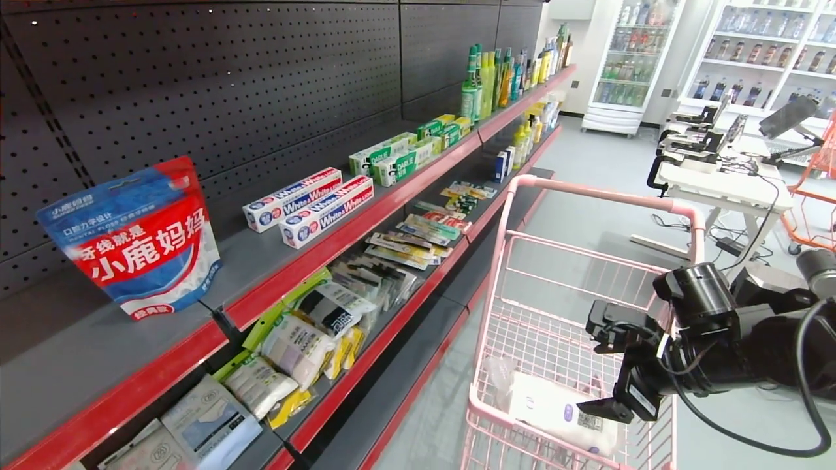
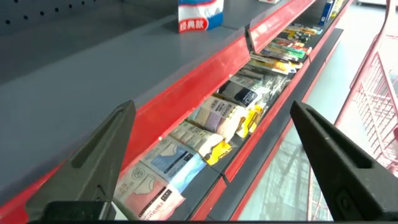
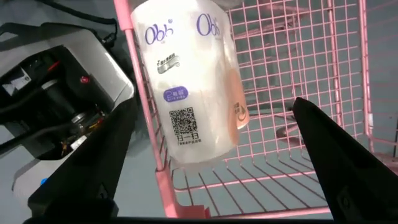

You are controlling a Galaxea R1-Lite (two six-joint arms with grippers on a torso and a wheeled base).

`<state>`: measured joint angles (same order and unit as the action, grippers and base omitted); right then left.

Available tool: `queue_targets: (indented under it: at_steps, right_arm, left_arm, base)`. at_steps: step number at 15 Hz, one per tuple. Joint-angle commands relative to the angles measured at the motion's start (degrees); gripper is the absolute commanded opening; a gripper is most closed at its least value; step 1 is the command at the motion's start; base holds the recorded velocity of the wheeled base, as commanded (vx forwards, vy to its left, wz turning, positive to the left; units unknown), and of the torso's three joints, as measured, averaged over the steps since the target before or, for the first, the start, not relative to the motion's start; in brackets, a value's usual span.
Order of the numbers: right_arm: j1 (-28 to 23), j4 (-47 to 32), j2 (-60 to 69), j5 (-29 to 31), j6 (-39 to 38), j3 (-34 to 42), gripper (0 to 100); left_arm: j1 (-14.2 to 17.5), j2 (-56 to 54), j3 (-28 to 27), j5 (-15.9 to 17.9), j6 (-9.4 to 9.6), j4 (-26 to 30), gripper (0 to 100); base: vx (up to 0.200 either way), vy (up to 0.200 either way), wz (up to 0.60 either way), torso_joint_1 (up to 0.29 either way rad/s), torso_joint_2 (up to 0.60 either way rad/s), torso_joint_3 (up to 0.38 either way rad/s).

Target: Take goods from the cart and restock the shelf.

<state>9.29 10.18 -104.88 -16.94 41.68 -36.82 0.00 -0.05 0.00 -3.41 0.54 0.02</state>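
Grey floor [image 1: 588, 170]; black pegboard wall [image 1: 228, 78]; glass-door drinks fridge [image 1: 627, 65], white desk [image 1: 718, 186] beyond.

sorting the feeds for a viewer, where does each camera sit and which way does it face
Head view: on the head, looking forward and down at the shelf and pink cart; the right arm shows.
Left wrist view: on the left wrist, facing along the shelf's red edge; the left jaws, open, show.
Right wrist view: on the right wrist, looking into the cart at a white pack; the right jaws, open, show.
Shared: head and right wrist both show the white pack.
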Motion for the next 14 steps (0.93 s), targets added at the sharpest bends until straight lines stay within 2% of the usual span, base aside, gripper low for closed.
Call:
queue_targets:
  at_steps: [1,3,6,14]
  right_arm:
    - [0.0,0.0,-0.1,0.0,0.0,0.1,100]
    - [0.0,0.0,0.0,0.0,0.0,-0.3,100]
    - [0.7,0.0,0.3,-0.2,0.0,-2.6,100]
    - [3.1,-0.8,1.7,2.3,0.0,-2.8,100]
  left_arm:
    - [0.0,0.0,0.0,0.0,-0.01,0.0,100]
    - [0.0,0.0,0.0,0.0,-0.01,0.1,100]
    - [0.0,0.0,0.0,0.0,-0.01,0.1,100]
    - [0.0,0.0,0.0,0.0,-0.01,0.0,100]
  base:
    - [0.0,0.0,0.6,-0.168,0.39,0.207]
    - [0.0,0.0,0.6,-0.188,0.42,0.229]
    - [0.0,0.0,0.0,-0.157,0.39,0.212]
    - [0.0,0.0,0.0,-0.015,0.03,0.019]
